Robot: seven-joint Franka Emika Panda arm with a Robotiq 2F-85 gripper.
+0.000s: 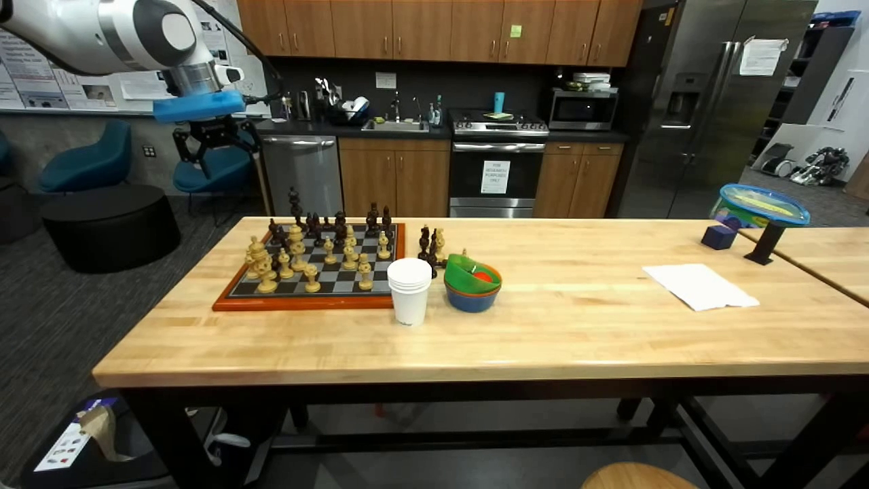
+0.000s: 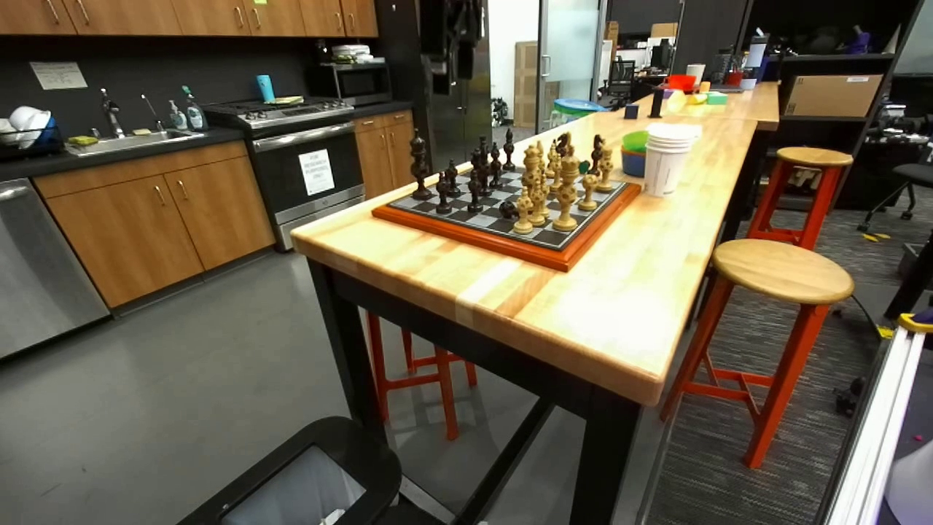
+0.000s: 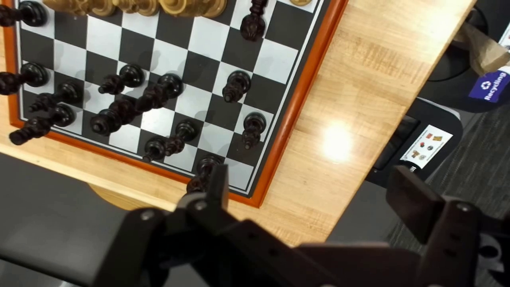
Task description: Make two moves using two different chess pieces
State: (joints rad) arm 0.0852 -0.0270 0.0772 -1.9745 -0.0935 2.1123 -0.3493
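Observation:
A chess board with a red-brown rim [image 1: 305,303] lies at one end of the wooden table; it shows in all views [image 2: 474,235] [image 3: 306,91]. Dark pieces [image 1: 340,227] [image 3: 236,85] and light pieces [image 1: 297,244] [image 2: 566,193] stand on it in mid-game positions. Several dark and light pieces [image 1: 432,246] stand off the board, beside its edge. My gripper [image 1: 229,155] is open and empty, high above the board's corner region. In the wrist view its fingers [image 3: 314,187] are wide apart, over the table edge; the left finger partly hides a dark corner piece [image 3: 205,171].
Stacked white cups [image 1: 409,292] [image 2: 667,160] stand right beside the board. Green and blue bowls [image 1: 473,282] sit next to them. A white paper [image 1: 700,286], a dark blue block [image 1: 719,236] and a blue-lidded container [image 1: 764,204] are farther along the table. Stools [image 2: 783,270] stand alongside.

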